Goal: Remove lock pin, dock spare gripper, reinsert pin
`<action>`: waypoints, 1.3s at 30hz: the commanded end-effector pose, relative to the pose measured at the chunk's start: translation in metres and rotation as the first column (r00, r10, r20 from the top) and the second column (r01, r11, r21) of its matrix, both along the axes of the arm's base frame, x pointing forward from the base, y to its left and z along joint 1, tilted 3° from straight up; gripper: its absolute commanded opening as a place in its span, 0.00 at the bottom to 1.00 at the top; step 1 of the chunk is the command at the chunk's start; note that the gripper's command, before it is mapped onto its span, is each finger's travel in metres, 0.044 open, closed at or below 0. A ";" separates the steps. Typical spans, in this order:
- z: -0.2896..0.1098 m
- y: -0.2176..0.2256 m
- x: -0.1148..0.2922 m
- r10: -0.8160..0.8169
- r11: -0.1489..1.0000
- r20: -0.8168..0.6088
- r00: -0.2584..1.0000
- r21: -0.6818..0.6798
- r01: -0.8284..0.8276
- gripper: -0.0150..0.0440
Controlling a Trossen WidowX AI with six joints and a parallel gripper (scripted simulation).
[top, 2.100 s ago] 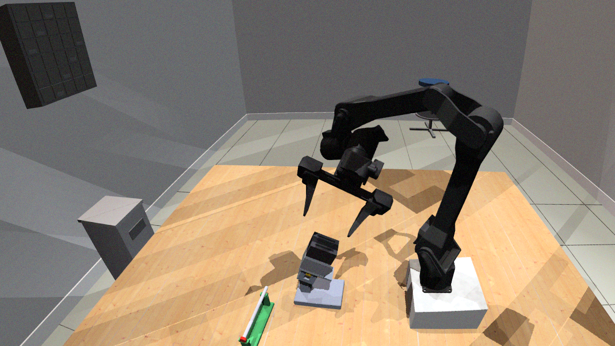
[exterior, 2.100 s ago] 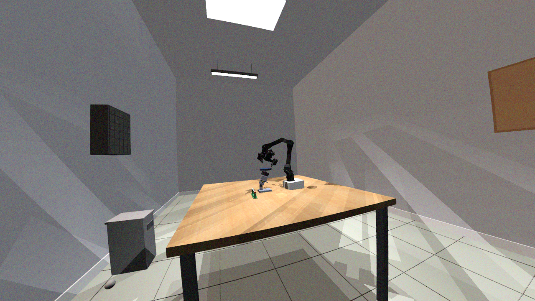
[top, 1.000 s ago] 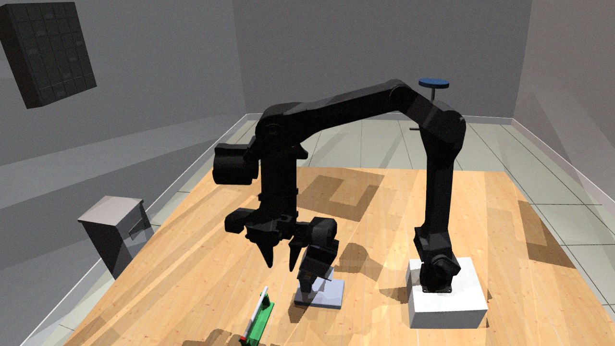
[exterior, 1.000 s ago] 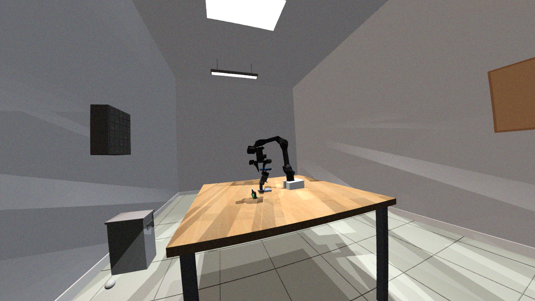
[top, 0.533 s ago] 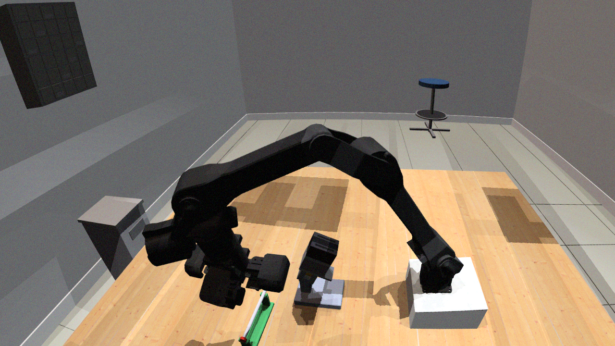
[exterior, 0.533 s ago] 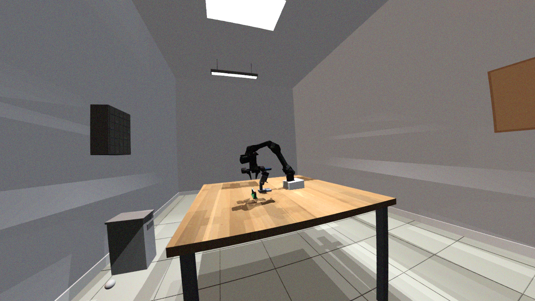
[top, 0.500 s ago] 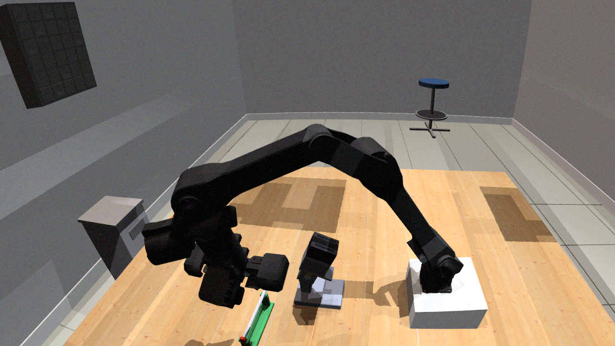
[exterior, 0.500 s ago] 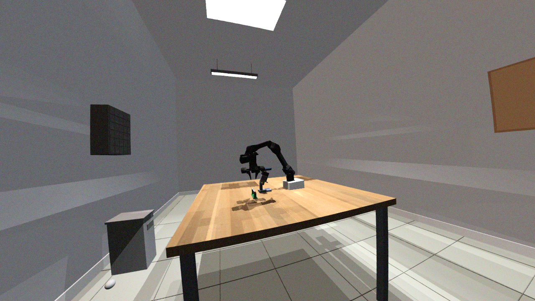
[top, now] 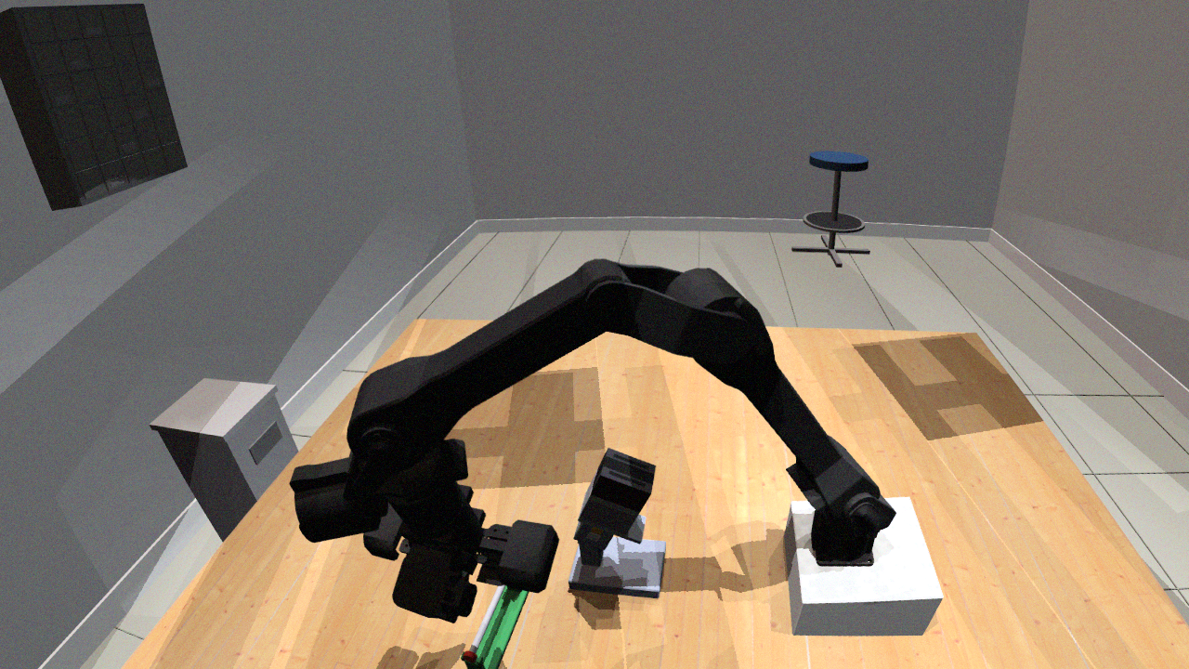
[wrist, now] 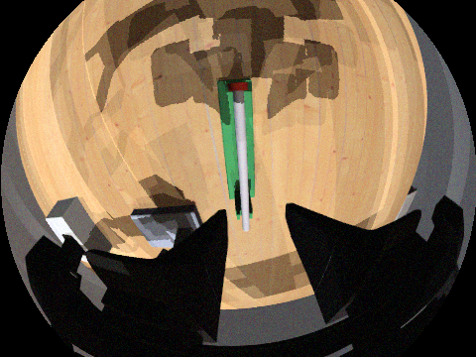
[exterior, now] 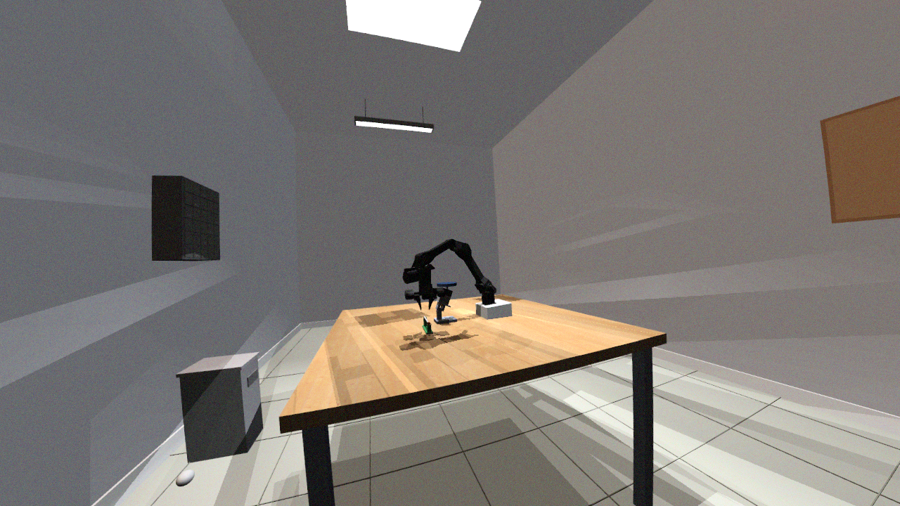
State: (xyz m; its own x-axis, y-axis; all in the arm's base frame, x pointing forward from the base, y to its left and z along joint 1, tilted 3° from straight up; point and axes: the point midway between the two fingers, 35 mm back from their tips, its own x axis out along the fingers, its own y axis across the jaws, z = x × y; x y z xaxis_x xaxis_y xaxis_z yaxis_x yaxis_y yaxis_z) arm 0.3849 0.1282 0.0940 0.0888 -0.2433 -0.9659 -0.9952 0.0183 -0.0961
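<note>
The lock pin [top: 491, 617] [wrist: 242, 153], a white rod with a red head, lies along a green cradle [top: 508, 613] [wrist: 229, 139] [exterior: 427, 325] near the table's middle. My gripper [top: 480, 578] [wrist: 257, 213] [exterior: 420, 301] hangs just above the pin's near end, pointing down. Its fingers stand partly apart with nothing between them. The black spare gripper [top: 617, 497] stands tilted on the mount's grey plate [top: 644, 575] [wrist: 166, 224], right of my gripper. The socket itself is hidden.
The arm's white pedestal [top: 864, 586] [wrist: 62, 221] stands on the right of the table. A grey cabinet [top: 224, 449] stands on the floor off the table's left edge. A blue stool [top: 835, 199] stands far behind.
</note>
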 end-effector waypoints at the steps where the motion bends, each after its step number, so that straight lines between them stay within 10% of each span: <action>1: -0.022 -0.002 -0.002 -0.002 1.000 -0.006 1.000 -0.009 0.002 0.56; 39: -0.083 0.000 0.003 -0.002 1.000 -0.006 1.000 -0.009 0.002 0.56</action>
State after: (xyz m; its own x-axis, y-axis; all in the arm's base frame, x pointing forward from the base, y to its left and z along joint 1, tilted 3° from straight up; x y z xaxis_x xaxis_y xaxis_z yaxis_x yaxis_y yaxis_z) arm 0.3897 0.1294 0.0177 0.0873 -0.2441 -0.9658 -0.9953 0.0197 -0.0950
